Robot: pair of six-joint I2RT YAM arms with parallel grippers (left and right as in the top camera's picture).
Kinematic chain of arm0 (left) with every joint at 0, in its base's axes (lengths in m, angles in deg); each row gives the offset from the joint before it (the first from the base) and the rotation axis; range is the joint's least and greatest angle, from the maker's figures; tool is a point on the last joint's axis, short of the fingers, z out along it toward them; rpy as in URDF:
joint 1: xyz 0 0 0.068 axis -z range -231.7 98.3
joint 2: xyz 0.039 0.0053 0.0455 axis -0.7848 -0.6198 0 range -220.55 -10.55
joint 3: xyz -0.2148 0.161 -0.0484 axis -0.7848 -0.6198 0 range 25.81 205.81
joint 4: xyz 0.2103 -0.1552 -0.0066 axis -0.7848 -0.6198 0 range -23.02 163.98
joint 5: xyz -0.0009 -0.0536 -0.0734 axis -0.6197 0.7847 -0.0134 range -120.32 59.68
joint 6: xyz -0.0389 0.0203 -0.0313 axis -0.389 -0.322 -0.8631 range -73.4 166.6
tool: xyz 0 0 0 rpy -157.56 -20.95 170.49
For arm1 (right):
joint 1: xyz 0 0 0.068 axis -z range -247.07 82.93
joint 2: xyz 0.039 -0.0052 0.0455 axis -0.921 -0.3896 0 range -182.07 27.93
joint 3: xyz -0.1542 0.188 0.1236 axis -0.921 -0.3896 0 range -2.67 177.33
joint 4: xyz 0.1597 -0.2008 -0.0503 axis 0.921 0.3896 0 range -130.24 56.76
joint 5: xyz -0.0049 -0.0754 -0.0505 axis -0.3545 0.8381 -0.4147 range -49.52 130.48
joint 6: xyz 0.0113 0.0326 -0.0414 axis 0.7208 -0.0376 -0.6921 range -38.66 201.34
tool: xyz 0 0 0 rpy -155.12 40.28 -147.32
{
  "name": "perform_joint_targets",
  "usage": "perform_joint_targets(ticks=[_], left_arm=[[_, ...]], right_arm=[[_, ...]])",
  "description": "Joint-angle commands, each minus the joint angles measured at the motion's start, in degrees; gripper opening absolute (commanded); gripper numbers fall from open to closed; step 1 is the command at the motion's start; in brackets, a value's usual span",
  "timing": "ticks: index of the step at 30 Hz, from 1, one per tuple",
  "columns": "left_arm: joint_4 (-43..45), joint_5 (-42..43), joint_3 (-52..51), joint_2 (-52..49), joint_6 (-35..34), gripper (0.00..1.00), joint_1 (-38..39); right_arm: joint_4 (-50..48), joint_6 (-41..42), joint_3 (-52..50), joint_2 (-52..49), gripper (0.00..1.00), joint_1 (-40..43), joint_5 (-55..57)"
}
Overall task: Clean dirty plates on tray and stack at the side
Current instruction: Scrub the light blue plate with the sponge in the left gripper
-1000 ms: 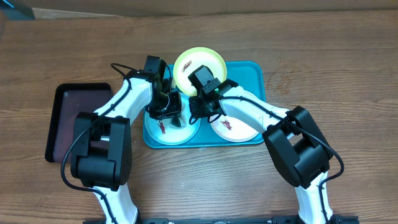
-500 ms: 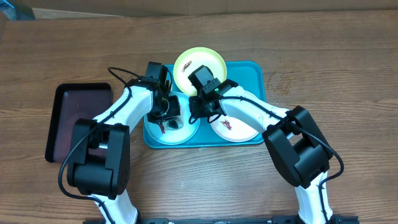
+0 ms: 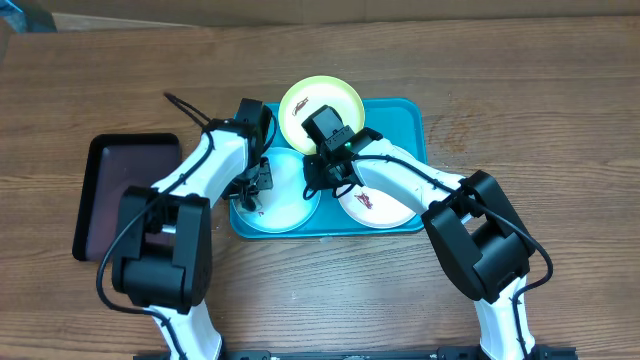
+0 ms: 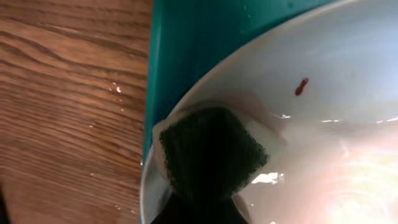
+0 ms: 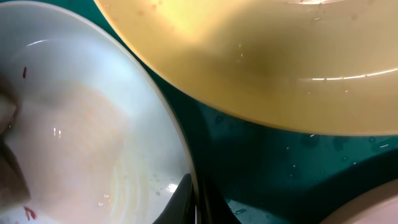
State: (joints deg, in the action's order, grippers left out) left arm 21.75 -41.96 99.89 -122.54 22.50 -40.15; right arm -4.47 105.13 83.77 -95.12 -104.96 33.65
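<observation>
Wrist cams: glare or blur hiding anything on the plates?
Left wrist: sponge sits close to the lens and looks soft; bright glare patches on the pale plate, red smear readable. Right wrist: streak highlights on the yellow-green plate, tray in dark shadow beneath it. Overhead: even light, sharp, arms cover much of the plates.
</observation>
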Motion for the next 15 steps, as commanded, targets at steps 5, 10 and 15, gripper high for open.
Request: perform_joint_targets(ticks=[5,10,15], left_arm=[[0.42,14.97,5.62,-1.14,2.97,0.04,-1.03],[3.32,22.34,3.98,-1.16,5.27,0.04,-1.03],[4.92,22.67,1.03,-1.16,5.22,0.04,-0.98]], right_arm=[[0.28,0.48,-1.29,-0.37,0.04,0.13,1.46],[0.24,0.48,-1.29,-0.37,0.04,0.13,1.49],[0.00,0.48,-1.29,-0.37,0.04,0.13,1.46]])
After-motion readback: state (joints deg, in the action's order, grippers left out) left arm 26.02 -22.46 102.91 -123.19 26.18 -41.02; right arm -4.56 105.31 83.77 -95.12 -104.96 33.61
